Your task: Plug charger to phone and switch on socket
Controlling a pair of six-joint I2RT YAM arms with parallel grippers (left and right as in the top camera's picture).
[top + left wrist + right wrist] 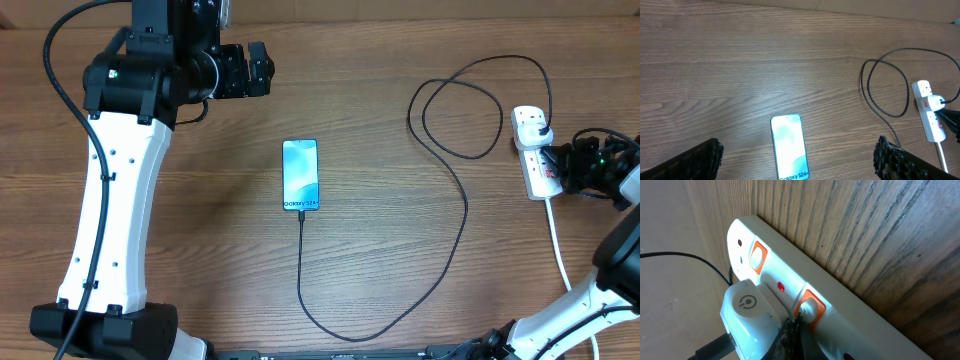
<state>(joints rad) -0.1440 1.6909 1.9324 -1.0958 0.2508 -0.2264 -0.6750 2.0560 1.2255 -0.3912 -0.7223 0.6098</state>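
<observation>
Right gripper (794, 330), closed and empty, at orange switch (812, 305) of white oblong socket (865, 325); we judge thin black charger (465, 215) plugged into blue-screened phone (300, 175); switch-on pending

Charger (465, 215) loops lie between phone (300, 175) and socket (541, 176).

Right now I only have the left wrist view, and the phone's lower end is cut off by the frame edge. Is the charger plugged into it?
Observer: From overhead, the charger cable runs straight up to the lower end of the phone. I cannot tell whether it is fully seated.
Operator: What is the right gripper doing at the socket?
Observer: The right gripper is shut, with its tip against an orange switch on the socket, beside the white plug.
Operator: Any indicator?
Observer: There is a small red dot between the two switches.
</observation>
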